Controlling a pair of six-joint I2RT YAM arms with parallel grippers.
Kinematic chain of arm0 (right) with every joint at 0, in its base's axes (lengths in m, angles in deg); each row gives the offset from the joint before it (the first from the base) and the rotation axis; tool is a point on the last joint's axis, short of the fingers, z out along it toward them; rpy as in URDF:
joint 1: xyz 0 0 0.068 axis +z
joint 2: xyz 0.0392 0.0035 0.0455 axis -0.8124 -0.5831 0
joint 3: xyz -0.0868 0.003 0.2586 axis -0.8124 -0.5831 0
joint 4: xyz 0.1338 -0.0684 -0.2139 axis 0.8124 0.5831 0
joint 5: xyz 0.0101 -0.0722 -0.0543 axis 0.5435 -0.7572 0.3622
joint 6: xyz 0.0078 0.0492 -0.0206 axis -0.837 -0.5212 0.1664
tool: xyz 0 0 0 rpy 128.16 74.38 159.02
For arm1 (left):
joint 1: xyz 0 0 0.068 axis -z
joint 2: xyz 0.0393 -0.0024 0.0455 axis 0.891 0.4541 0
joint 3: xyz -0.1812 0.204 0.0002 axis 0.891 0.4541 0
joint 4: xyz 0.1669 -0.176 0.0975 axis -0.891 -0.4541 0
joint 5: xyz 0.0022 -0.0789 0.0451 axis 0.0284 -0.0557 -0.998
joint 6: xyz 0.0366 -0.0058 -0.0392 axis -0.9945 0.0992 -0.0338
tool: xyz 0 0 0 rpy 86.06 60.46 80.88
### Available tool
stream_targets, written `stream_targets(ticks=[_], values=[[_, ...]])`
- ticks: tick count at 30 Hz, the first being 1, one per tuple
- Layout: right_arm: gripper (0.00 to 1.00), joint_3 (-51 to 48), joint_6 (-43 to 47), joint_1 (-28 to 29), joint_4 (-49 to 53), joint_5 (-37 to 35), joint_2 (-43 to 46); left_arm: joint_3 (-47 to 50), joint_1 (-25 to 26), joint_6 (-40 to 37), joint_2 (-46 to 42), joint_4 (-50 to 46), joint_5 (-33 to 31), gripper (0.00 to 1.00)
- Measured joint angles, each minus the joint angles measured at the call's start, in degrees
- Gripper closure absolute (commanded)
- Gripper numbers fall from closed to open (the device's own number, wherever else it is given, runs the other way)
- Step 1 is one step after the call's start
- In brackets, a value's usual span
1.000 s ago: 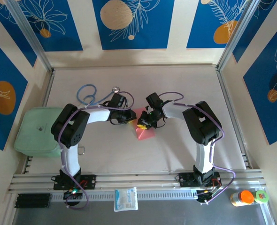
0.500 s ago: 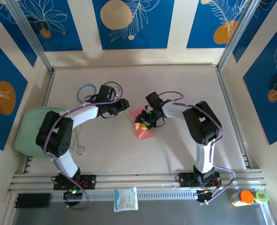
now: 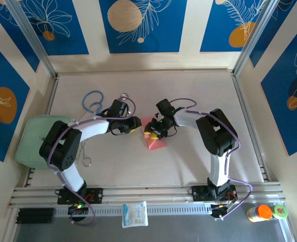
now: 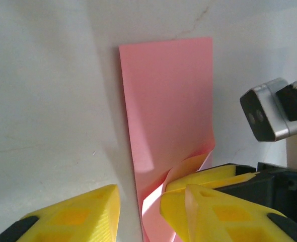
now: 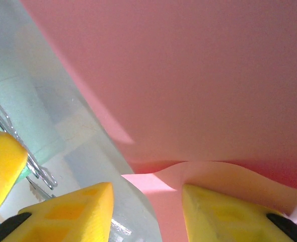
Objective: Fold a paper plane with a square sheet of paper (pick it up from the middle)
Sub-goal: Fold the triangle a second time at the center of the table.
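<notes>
"Count of things on the table?"

"One salmon-pink paper sheet lying mid-table. Two grippers meet at its left edge: left gripper and right gripper."

"Jaws?"

"Both parted, gripping nothing. The wrist views show a curled paper edge between yellow fingers, which the overhead view hides. Overhead adds one blue looped stethoscope and one pale green pad on the left."

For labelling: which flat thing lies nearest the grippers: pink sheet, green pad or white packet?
The pink sheet, mid-table; the pad lies at the left edge, the packet on the near rail.
</notes>
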Motion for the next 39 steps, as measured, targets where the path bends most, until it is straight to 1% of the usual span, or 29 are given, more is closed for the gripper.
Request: stream_targets(ticks=[3, 9, 12, 16, 24, 39], values=[[0.62, 0.0, 0.0, 0.0, 0.1, 0.0, 0.0, 0.6, 0.6, 0.7, 0.0, 0.4, 0.2, 0.74], [0.82, -0.4, -0.2, -0.4, 0.9, -0.6, 0.0, 1.4, 2.3, 2.3, 0.0, 1.9, 0.6, 0.88], [0.87, -0.4, 0.2, -0.6, 1.8, -1.2, -0.1, 1.4, 3.5, 3.0, 0.1, 2.8, 1.1, 0.94], [0.9, -0.4, 0.3, -0.6, 2.2, -1.5, -0.1, 1.4, 4.8, 3.3, 0.9, 3.8, 1.6, 1.0], [0.92, -0.4, 0.3, -0.7, 2.2, -1.5, -0.1, 1.4, 5.4, 3.3, 4.3, 4.6, 2.0, 1.0], [0.93, -0.6, 0.7, -0.8, 1.4, -1.0, -0.1, 0.3, 5.7, 2.7, 7.4, 3.7, 1.9, 1.0]])
